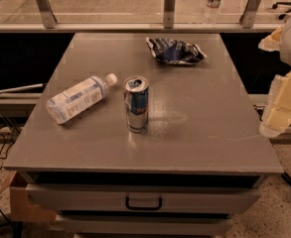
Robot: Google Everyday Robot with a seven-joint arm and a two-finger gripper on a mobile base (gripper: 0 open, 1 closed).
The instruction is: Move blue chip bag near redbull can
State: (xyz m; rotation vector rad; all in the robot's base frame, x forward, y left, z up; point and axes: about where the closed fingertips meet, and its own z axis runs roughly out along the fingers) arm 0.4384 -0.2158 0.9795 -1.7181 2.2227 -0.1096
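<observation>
Drawer: a grey metal drawer with a black loop handle is nearest the camera, directly below and in front of the redbull can.
Table: a grey flat-topped metal table carries everything.
Redbull can: a slim, tall silver and blue metal can with a red mark stands upright around mid-table, pull-tab top showing.
Blue chip bag: a crumpled, flattish dark blue foil bag with white and silver patches lies beyond the can and a little to its right, well apart from it, near the far edge.
Water bottle: a clear plastic bottle with a white cap lies on its side just left of the can, cap end towards it.
Gripper: the pale cream gripper hangs off the table's right edge, well to the right of the can; whether it is open or closed I cannot tell, and nothing shows in its hold.
Key relation: the bag sits left of and farther back than the gripper, its long axis running left-right, so the reach probably goes leftwards and away.
Writing: no brand letters are readable on the can, bag or bottle label.
</observation>
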